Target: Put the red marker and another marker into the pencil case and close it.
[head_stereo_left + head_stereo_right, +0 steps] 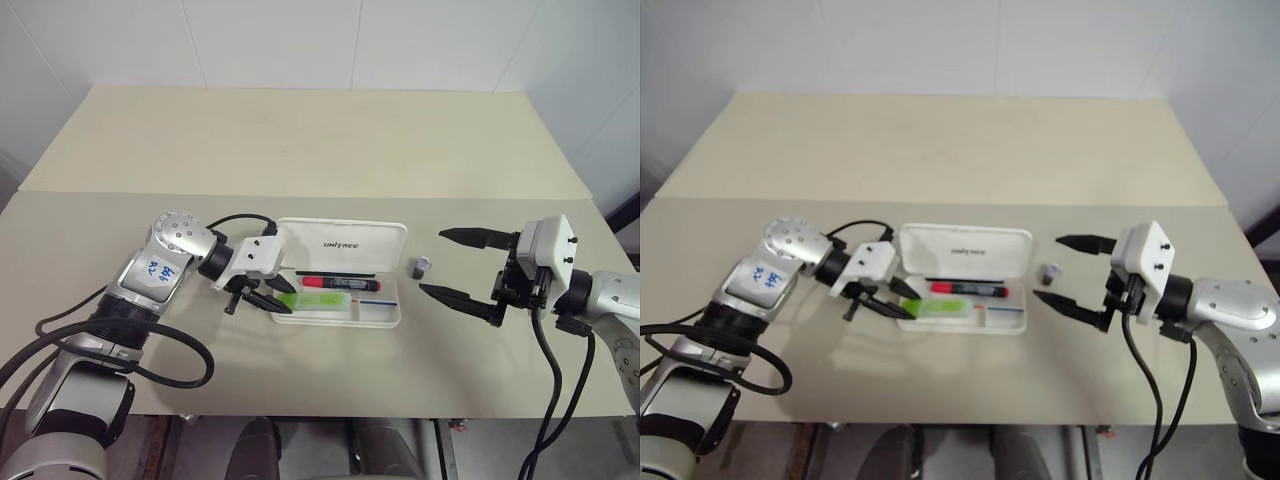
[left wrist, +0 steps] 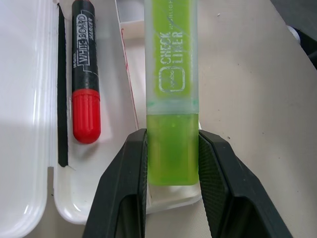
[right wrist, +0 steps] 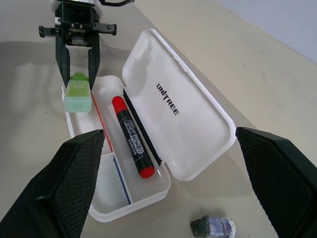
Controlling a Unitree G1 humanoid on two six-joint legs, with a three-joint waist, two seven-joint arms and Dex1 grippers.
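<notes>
Green marker clamped by left end effector over case

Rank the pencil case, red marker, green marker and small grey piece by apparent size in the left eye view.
1. pencil case, largest by far.
2. red marker and green marker: too alike to rank; the green one is partly behind the left gripper's fingers.
3. small grey piece, smallest.

Case: white pencil case — lid open and lying back flat on the table, dark logo on the lid's inside.
Red marker: red marker — black barrel, white print, red cap, lying flat inside the tray along the hinge side.
Green marker: light green marker, over the tray's front part, one end near the case's end wall.
</notes>
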